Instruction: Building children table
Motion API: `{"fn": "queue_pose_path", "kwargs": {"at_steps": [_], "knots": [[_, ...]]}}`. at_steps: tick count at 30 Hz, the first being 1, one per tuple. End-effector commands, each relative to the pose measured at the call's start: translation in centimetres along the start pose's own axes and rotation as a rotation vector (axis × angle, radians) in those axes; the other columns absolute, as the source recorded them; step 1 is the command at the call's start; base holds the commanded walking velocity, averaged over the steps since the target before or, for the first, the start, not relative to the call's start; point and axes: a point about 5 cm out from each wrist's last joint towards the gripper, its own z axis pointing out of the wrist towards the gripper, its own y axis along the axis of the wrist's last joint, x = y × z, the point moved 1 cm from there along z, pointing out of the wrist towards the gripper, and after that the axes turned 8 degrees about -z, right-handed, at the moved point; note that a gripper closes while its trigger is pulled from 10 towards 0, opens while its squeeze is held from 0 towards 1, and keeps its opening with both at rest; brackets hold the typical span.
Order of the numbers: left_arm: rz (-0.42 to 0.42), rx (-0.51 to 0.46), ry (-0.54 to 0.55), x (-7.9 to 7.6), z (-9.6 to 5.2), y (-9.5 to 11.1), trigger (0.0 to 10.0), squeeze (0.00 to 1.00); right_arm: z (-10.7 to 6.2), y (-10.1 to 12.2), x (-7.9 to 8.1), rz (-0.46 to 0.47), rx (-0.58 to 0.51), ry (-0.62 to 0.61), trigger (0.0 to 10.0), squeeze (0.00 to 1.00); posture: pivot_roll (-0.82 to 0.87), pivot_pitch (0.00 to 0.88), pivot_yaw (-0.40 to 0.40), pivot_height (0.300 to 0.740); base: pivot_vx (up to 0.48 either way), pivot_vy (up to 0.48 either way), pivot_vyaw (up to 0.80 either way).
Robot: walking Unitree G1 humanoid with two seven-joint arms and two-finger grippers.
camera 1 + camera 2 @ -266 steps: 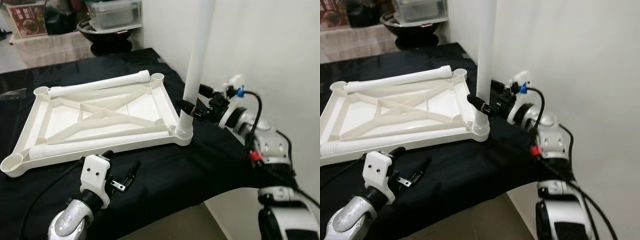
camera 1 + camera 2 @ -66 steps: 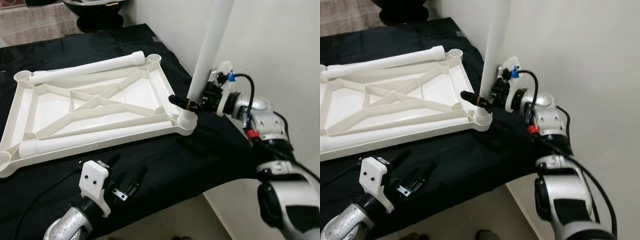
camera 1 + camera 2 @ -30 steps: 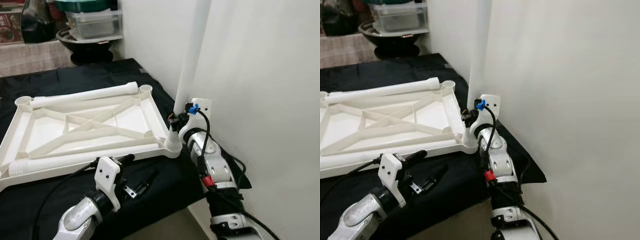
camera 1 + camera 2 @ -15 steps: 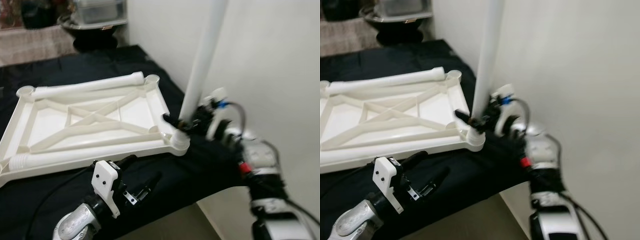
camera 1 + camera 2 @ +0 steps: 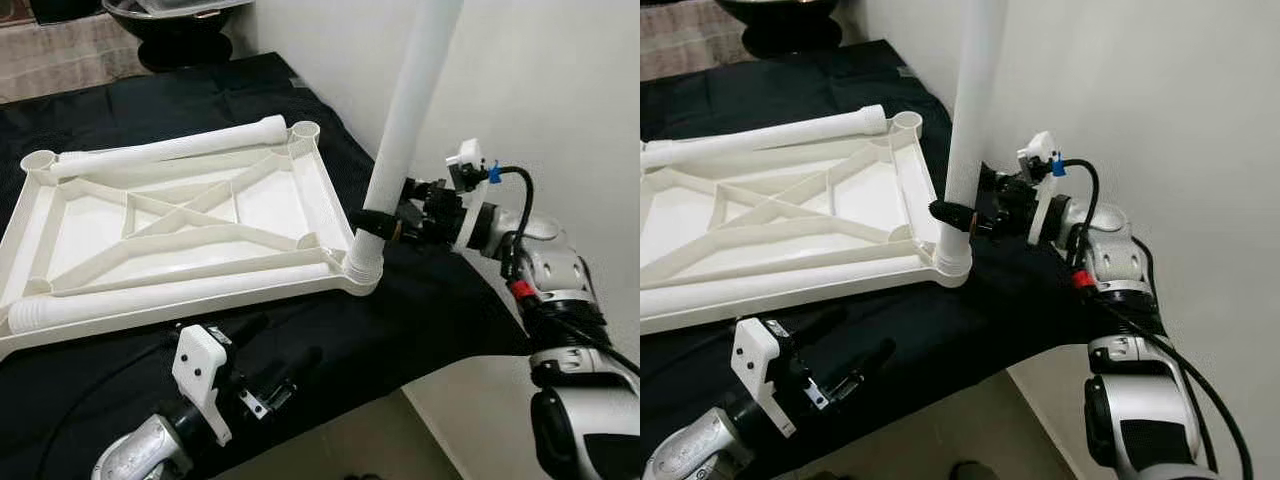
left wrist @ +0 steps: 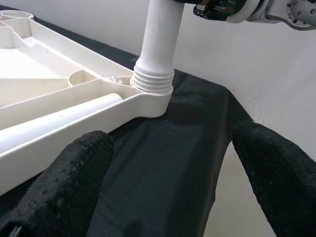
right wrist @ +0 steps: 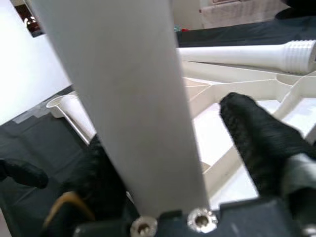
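The white table leg [image 5: 408,118] stands nearly upright, its long axis running up out of view and leaning slightly away from the tray, its threaded lower end seated in the near right corner socket of the upturned white table top [image 5: 300,196]. It is a smooth round tube with a ribbed collar at the foot. The right gripper [image 5: 380,226] straddles it low down, just above that collar, 1 black finger on each side of the tube, the jaws open around it. The table top lies flat, ribbed underside up with crossed braces, on a black cloth [image 5: 420,310] beside a white wall [image 5: 560,90]. 2 more legs lie on the tray: the far leg [image 5: 165,152] along its far edge and the near leg [image 5: 170,292] along its near edge. The left gripper [image 6: 163,182] hovers low over the cloth just in front of the tray's near edge, its 2 fingers [image 6: 64,182] spread wide and holding nothing, the socketed corner lying straight ahead between them.
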Motion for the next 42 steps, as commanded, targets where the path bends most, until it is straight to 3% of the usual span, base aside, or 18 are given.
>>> {"fn": "queue_pose_path", "kwargs": {"at_steps": [1,9,12,13,14,15,16,17,19,20,24,30,31,33,34,35,40,42], "knots": [[-0.003,0.019,0.004,0.1,-0.1,-0.2,10.0,0.0,-0.3,-0.5,0.3,0.003,-0.006,-0.026,0.0,0.0,0.03,0.183,-0.038,0.74,0.0,0.0,0.0],[0.001,0.021,0.008,0.6,0.4,-0.5,10.0,0.0,-0.5,-2.0,1.9,-0.008,0.04,-0.107,0.0,0.0,0.01,0.137,-0.051,0.74,0.0,0.0,0.0],[0.01,0.016,0.017,1.1,0.7,-0.8,10.0,0.0,1.0,-4.1,6.4,0.07,0.163,-0.195,0.0,0.0,0.01,0.113,-0.061,0.74,0.0,0.0,0.0],[0.01,0.016,0.017,1.1,0.7,-0.8,10.0,0.0,1.0,-4.1,6.4,0.07,0.163,-0.195,0.0,0.0,0.01,0.113,-0.061,0.74,0.0,0.0,0.0],[0.013,0.016,0.022,1.3,0.8,-0.9,10.0,0.0,1.9,-4.9,8.2,0.107,0.214,-0.278,0.0,0.0,0.01,0.093,-0.069,0.74,0.0,0.0,0.0],[0.013,0.016,0.022,1.3,0.8,-0.9,10.0,0.0,1.9,-4.9,8.2,0.107,0.214,-0.278,0.0,0.0,0.01,0.093,-0.069,0.74,0.0,0.0,0.0],[0.015,0.016,0.024,1.4,0.9,-1.0,10.0,0.0,2.1,-5.7,8.4,0.089,0.279,-0.424,0.0,0.0,0.01,0.082,-0.07,0.74,0.0,0.0,0.0],[0.017,0.016,0.027,1.6,1.0,-1.1,10.0,0.0,1.4,-6.5,8.1,0.036,0.389,-0.687,0.0,0.0,0.0,0.078,-0.069,0.74,0.0,0.0,0.0],[0.017,0.016,0.027,1.6,1.0,-1.1,10.0,0.0,1.4,-6.5,8.1,0.036,0.389,-0.687,0.0,0.0,0.0,0.078,-0.069,0.74,0.0,0.0,0.0],[0.025,0.016,0.034,2.1,1.4,-1.4,10.0,0.0,2.2,-6.6,8.5,-0.006,0.399,-0.893,0.0,0.0,0.01,0.038,-0.062,0.74,0.0,0.0,0.0],[0.033,0.015,0.04,2.6,1.9,-1.7,10.0,0.0,3.6,-6.2,8.4,0.017,0.368,-0.893,0.0,0.0,0.01,0.017,-0.069,0.74,0.0,0.0,0.0],[0.044,0.002,0.051,2.9,2.2,-1.8,10.0,0.0,3.3,-6.0,6.8,0.076,0.401,-0.95,0.0,0.0,0.01,0.004,-0.069,0.74,0.0,0.0,0.0],[0.045,0.0,0.054,2.9,2.2,-1.8,10.0,0.0,3.5,-5.9,6.8,0.087,0.392,-0.915,10.0,0.0,0.0,0.003,-0.066,0.74,0.0,0.0,0.0],[0.046,-0.004,0.055,2.9,2.2,-1.8,10.0,0.0,4.1,-5.3,6.9,0.08,0.33,-0.795,10.0,0.0,0.0,0.013,-0.062,0.74,0.0,0.0,0.0],[0.046,-0.005,0.054,2.8,2.2,-1.7,10.0,0.0,4.1,-5.1,6.9,0.087,0.297,-0.755,10.0,0.97,0.0,0.02,-0.06,0.74,0.0,0.0,0.0],[0.046,-0.005,0.054,2.8,2.2,-1.7,10.0,0.0,4.1,-5.1,6.9,0.087,0.297,-0.755,10.0,0.97,0.0,0.02,-0.06,0.74,0.0,0.0,0.0],[0.04,-0.009,0.043,2.3,1.9,-1.5,10.0,0.0,3.4,-4.6,6.8,0.166,0.16,-0.422,10.0,1.0,0.0,0.049,-0.056,0.74,0.0,0.0,0.0],[0.039,-0.012,0.039,2.1,1.7,-1.4,10.0,0.0,2.2,-4.1,5.8,0.116,0.138,-0.348,10.0,1.0,0.01,0.067,-0.057,0.74,0.0,0.0,0.0]]}}
